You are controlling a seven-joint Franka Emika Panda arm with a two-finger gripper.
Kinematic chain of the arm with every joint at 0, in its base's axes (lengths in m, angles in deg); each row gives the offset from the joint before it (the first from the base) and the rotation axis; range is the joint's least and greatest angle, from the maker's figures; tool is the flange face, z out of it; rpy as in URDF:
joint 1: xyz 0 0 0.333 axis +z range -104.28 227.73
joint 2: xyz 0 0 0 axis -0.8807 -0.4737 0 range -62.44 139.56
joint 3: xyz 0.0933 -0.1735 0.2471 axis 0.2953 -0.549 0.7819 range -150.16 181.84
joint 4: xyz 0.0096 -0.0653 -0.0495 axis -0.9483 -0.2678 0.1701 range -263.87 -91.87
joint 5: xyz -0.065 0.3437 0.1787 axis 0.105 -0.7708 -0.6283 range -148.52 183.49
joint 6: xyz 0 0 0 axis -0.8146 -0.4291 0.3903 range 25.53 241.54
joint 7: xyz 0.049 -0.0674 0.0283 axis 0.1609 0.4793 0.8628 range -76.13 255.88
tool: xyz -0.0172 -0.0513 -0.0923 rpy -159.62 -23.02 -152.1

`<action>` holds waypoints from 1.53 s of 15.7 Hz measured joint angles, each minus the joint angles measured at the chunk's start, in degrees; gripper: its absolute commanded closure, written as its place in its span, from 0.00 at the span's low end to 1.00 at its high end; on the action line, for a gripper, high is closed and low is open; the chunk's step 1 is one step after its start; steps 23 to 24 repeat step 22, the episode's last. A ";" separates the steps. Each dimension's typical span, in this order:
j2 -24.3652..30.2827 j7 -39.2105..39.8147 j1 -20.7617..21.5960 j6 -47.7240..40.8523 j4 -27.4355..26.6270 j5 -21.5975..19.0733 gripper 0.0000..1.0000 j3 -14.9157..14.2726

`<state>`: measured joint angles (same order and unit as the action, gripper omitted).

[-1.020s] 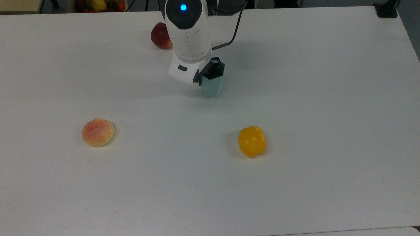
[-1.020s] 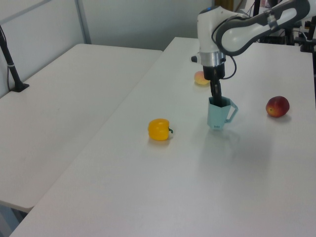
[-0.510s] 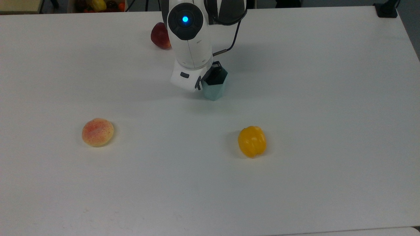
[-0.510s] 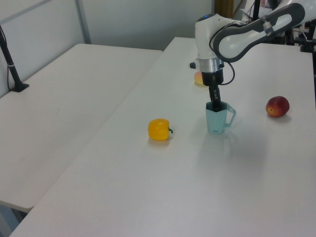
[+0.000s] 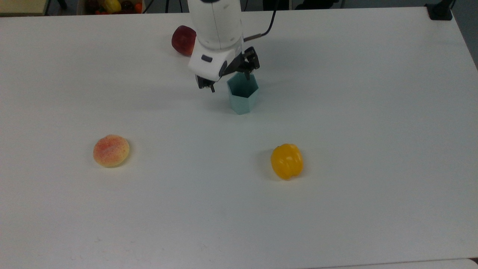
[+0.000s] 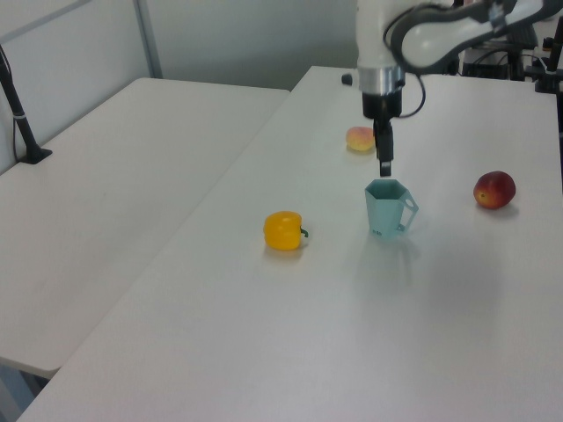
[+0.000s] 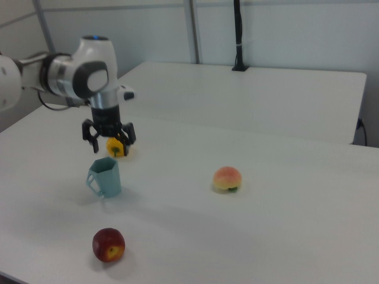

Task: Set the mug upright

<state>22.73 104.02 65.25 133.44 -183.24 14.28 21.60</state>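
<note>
In the left view, the mug (image 6: 387, 209) shows a handle.

White table (image 5: 373, 112): mug (image 5: 242, 95), pepper (image 5: 286, 161), peach (image 5: 111, 150), apple (image 5: 183, 39).

Gripper (image 5: 227, 80) out of mug (image 5: 243, 95): before, one finger sat inside rim, clamped on wall; now fingers spread wide, clear above rim, above and right of frame centre in left view (image 6: 384, 167). Arm risen toward top edge of top view. Mug, earlier slightly tilted and held off table (image 5: 336, 112), now upright on it, free, mouth up, handle (image 6: 409, 209) toward left view's right.
</note>
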 measured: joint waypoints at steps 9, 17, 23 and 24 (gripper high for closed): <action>17.72 -21.98 0.38 -19.39 2.99 -0.03 0.00 -0.22; 20.98 -16.68 2.64 -13.62 2.24 -3.47 0.00 -7.95; 19.77 -10.84 0.34 -11.43 2.00 -3.46 0.00 -7.70; 19.77 -10.84 0.34 -11.43 2.00 -3.46 0.00 -7.70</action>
